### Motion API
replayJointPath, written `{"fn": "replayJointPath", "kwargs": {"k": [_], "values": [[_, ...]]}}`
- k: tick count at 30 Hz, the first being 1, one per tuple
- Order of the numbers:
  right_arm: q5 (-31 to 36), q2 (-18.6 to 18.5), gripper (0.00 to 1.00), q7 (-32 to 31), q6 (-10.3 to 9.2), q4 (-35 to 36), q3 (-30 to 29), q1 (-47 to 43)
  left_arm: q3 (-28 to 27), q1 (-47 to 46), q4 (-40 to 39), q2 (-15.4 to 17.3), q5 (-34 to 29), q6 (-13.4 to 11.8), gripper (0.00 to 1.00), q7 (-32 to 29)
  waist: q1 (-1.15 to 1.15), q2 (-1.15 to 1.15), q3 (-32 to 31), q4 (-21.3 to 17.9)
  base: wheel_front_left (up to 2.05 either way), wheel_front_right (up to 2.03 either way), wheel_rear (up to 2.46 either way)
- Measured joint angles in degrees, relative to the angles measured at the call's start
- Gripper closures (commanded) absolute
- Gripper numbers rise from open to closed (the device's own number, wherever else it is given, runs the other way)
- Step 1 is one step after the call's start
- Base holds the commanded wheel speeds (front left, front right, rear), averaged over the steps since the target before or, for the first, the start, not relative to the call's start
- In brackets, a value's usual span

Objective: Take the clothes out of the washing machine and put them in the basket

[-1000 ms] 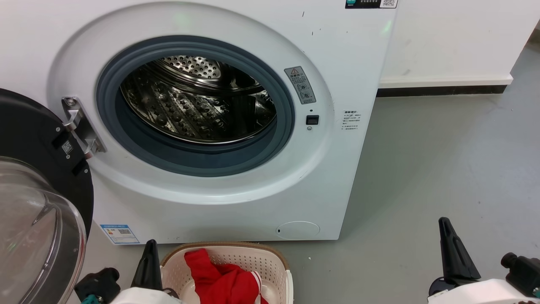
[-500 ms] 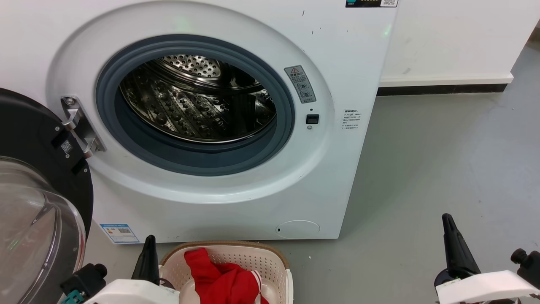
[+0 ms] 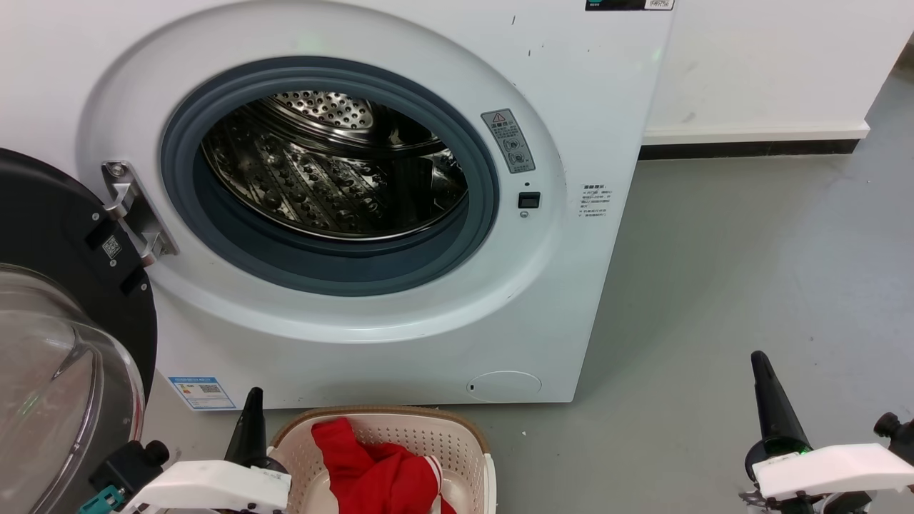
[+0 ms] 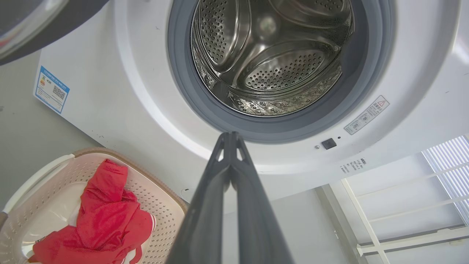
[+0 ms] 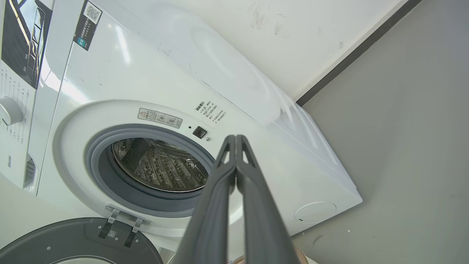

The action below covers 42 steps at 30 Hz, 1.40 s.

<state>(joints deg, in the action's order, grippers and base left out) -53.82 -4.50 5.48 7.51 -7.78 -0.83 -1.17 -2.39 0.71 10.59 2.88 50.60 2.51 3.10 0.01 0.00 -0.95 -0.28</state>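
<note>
Against a white wall (image 3: pixel 771 64), on a grey floor (image 3: pixel 750 250), stands the washing machine (image 3: pixel 557 300), its door (image 3: pixel 64 235) swung open. Red clothes (image 3: pixel 371 478) lie in the basket (image 3: pixel 457 446) at its foot. Left gripper (image 4: pixel 231 141) and right gripper (image 5: pixel 236 141): fingers pressed together, holding nothing.

From head and wrists we are viewing the washing machine (image 3: pixel 400 343), ahead of the left end effector (image 4: pixel 231 137) and right end effector (image 5: pixel 236 138).
</note>
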Motion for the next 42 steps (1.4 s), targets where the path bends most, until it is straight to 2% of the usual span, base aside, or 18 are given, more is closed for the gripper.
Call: {"fn": "replayJointPath", "kwargs": {"k": [42], "values": [[-25.47, -0.14, 1.0, -6.27, -0.01, -3.8, -1.98, 4.22, -2.61, -4.09, 2.19, 0.0, 26.17, 3.04, 1.0, -6.06, 0.0, 0.0, 0.63, 0.15, 0.0, 0.0, 0.0]]}}
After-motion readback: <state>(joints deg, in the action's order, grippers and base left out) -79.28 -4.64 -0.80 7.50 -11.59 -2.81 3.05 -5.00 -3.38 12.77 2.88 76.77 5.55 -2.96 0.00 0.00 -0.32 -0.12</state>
